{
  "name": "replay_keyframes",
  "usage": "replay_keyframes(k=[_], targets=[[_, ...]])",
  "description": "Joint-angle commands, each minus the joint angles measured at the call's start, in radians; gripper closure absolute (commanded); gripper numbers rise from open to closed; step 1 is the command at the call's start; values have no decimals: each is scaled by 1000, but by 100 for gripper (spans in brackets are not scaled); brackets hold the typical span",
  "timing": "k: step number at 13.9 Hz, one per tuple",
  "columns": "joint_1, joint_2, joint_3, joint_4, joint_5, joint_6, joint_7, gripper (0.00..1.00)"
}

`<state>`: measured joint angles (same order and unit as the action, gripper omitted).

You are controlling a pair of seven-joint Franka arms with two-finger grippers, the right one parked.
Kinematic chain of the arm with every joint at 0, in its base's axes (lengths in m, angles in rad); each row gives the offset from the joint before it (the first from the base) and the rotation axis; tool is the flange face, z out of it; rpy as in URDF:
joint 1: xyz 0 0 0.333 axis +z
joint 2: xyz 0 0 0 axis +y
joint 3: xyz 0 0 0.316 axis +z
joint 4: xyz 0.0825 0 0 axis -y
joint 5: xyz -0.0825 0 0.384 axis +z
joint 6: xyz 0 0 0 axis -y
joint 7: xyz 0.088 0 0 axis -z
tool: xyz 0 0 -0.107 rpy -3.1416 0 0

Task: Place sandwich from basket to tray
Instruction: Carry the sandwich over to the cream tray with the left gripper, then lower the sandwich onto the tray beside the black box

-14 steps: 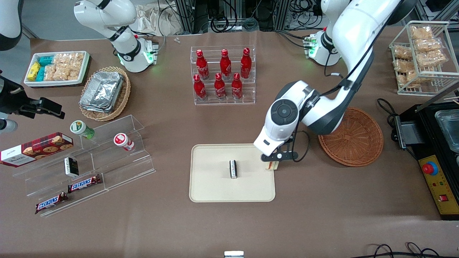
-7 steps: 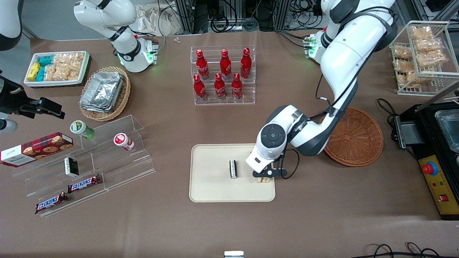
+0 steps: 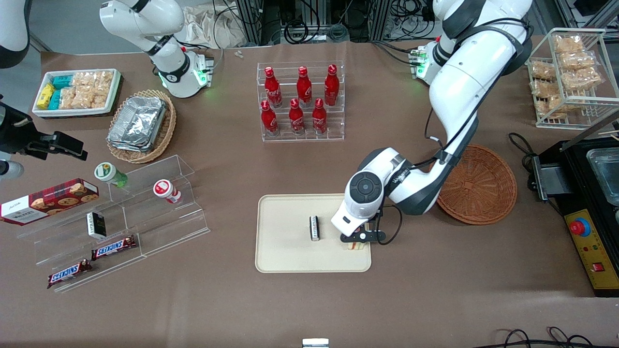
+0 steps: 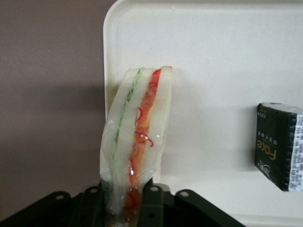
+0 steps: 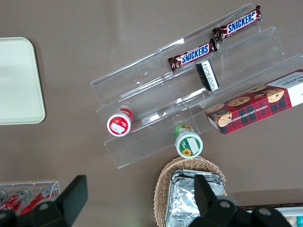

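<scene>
My left gripper (image 3: 356, 240) (image 4: 127, 201) is shut on the sandwich (image 4: 137, 142), a wrapped wedge of pale bread with a red and a green filling stripe. It holds the sandwich (image 3: 355, 245) on edge, low over the cream tray (image 3: 290, 256) (image 4: 213, 56), at the tray's edge nearest the basket. The reddish-brown wicker basket (image 3: 476, 186) stands empty beside the tray, toward the working arm's end of the table. A small black-and-white packet (image 3: 315, 227) (image 4: 279, 144) lies in the middle of the tray.
A clear rack of red bottles (image 3: 301, 101) stands farther from the front camera than the tray. Clear acrylic steps (image 3: 130, 217) with snacks and a tan basket of foil containers (image 3: 141, 124) lie toward the parked arm's end. A black machine (image 3: 587, 203) sits beside the basket.
The left arm has carried the sandwich from the tray's corner near the basket to a spot nearer the front camera and lower over the tray. The packet has not moved.
</scene>
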<state>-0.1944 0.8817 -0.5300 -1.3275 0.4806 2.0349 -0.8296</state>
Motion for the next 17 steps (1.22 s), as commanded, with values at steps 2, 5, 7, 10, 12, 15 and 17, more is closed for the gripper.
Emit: replay_keyframes(k=[2, 5, 7, 10, 12, 15, 17], targets=[[-22, 16, 10, 28, 29, 25, -39, 0], [-20, 14, 10, 28, 27, 25, -39, 0], [-20, 14, 10, 28, 27, 25, -39, 0], [-20, 14, 10, 28, 27, 25, -39, 0], [-20, 3, 10, 37, 27, 25, -39, 0], [-10, -75, 8, 37, 16, -24, -40, 0], [3, -136, 8, 39, 10, -106, -51, 0]])
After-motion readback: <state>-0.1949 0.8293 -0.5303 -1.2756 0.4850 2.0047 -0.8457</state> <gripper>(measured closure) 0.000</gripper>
